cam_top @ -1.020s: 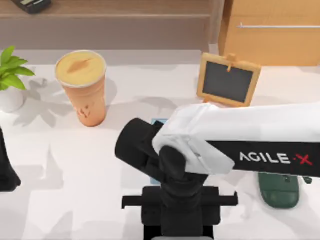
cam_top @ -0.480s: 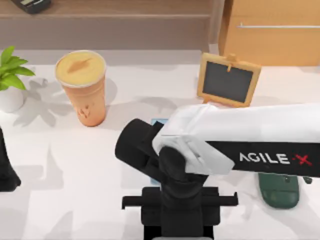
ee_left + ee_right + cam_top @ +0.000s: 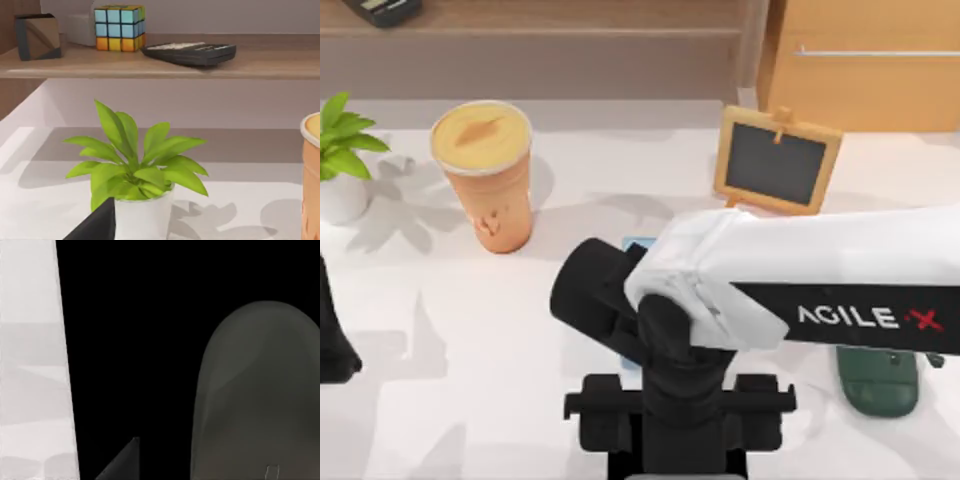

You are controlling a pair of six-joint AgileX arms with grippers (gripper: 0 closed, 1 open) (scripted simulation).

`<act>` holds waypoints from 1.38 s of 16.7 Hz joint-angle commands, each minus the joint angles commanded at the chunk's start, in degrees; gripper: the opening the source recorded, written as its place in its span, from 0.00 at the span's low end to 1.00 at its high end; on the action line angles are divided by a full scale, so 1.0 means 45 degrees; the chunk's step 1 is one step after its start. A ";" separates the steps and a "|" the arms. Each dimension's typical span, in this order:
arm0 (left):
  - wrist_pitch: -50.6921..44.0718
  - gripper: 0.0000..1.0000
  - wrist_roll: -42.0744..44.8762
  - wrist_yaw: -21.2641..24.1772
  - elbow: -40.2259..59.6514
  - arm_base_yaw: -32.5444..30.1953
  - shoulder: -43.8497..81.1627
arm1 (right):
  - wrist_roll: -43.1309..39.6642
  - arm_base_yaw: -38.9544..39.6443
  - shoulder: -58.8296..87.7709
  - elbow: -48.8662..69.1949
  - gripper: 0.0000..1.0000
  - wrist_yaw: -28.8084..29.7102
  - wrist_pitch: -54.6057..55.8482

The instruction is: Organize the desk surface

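One right pincer (image 3: 675,445) low over the desk surface (image 3: 470,330); its grip state unclear

On my worktop (image 3: 470,350) the plant (image 3: 342,150) stands at the far left, the cup (image 3: 487,175) just to its right. The chalkboard (image 3: 777,160) stands right of centre toward the back, before the cabinet (image 3: 865,60). My right arm (image 3: 800,280) reaches in from the right across the middle; the mouse (image 3: 878,380) lies under it near the right front. My left arm (image 3: 332,330) sits at the left edge. On the shelf (image 3: 160,62) behind the plant lie a cube (image 3: 119,27) and, right of it, a calculator (image 3: 192,51).
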 joint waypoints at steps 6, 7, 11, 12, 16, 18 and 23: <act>0.0000 1.00 0.0000 0.0000 0.0000 0.0000 0.0000 | 0.0000 0.0000 0.0000 0.0000 1.00 0.0000 0.0000; 0.0000 1.00 0.0000 0.0000 0.0000 0.0000 0.0000 | 0.0001 -0.0003 -0.0009 0.0003 1.00 -0.0001 -0.0002; 0.0000 1.00 0.0000 0.0000 0.0000 0.0000 0.0000 | 0.0650 -0.0588 -0.0416 0.0670 1.00 -0.0054 0.0208; 0.0000 1.00 0.0000 0.0000 0.0000 0.0000 0.0000 | 0.1073 -0.0988 -0.0601 0.1037 1.00 -0.0081 0.0325; 0.0000 1.00 0.0000 0.0000 0.0000 0.0000 0.0000 | 0.3567 -0.3553 -0.1253 0.2693 1.00 -0.0165 0.0792; 0.0000 1.00 0.0000 0.0000 0.0000 0.0000 0.0000 | 0.5159 -0.5291 -0.1447 0.3429 1.00 -0.0189 0.0912; 0.0000 1.00 0.0000 0.0000 0.0000 0.0000 0.0000 | 0.9494 -1.0336 -0.1360 0.4241 1.00 -0.0173 0.0409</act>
